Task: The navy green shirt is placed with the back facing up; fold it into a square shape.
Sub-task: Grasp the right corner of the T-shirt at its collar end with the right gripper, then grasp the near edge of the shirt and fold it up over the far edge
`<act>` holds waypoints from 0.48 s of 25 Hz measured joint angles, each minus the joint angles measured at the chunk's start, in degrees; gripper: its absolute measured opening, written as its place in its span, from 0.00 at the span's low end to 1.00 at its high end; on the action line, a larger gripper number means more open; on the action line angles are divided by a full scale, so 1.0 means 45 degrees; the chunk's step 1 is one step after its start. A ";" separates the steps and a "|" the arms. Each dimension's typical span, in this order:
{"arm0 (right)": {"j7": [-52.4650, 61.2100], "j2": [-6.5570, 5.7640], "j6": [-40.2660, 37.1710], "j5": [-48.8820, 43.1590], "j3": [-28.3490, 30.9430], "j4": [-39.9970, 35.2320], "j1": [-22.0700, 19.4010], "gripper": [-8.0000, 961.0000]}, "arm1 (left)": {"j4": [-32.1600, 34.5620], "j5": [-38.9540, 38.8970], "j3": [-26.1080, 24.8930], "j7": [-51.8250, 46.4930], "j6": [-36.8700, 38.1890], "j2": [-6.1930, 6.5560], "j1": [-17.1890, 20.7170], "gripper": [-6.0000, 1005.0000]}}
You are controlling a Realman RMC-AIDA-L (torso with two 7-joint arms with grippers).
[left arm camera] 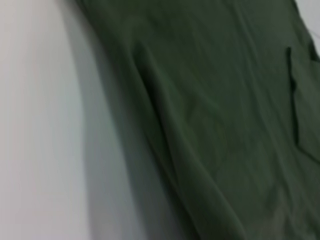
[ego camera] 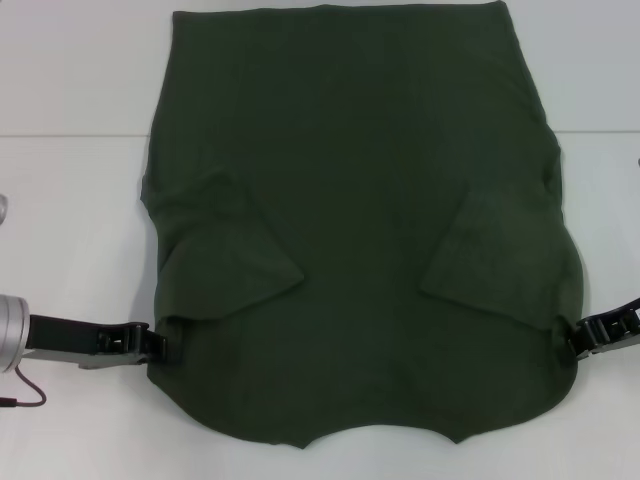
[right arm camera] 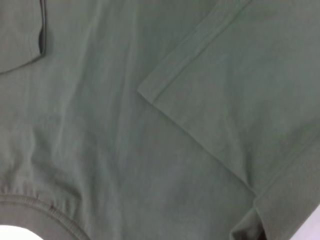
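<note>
Lying flat and back-up on the white table point(ego camera: 70, 200), the navy green shirt point(ego camera: 350, 180) spreads across the middle of the work surface, collar edge nearest the robot and hem farthest. Both short sleeves are already folded inward over the body: the left sleeve point(ego camera: 225, 250) and the right sleeve point(ego camera: 490, 260) each form a flap pointing toward the shirt's centre line. At the shirt's left shoulder edge sits the left gripper point(ego camera: 150, 343), its tip touching the cloth; its fingers are closed on the fabric. At the shirt's right shoulder edge, the right gripper point(ego camera: 575, 338) likewise meets the cloth margin, its fingers closing on the fabric. The left wrist view shows only rumpled shirt fabric beside bare table, and the right wrist view shows the sleeve hem point(right arm camera: 195, 42) and the collar seam point(right arm camera: 45, 207).

Handling, as judged: the cloth looks soft, light and limp, so it will drape and wrinkle unless lifted evenly. The shoulder corners beside each gripper seem the sensible holds for carrying the collar end toward the hem.
</note>
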 joint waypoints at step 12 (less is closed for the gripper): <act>-0.1120 -0.0436 -0.2085 0.0122 0.0150 -0.0310 -0.0199 0.07 | -0.0096 -0.0002 -0.0336 0.0268 0.2470 0.0247 0.0077 0.04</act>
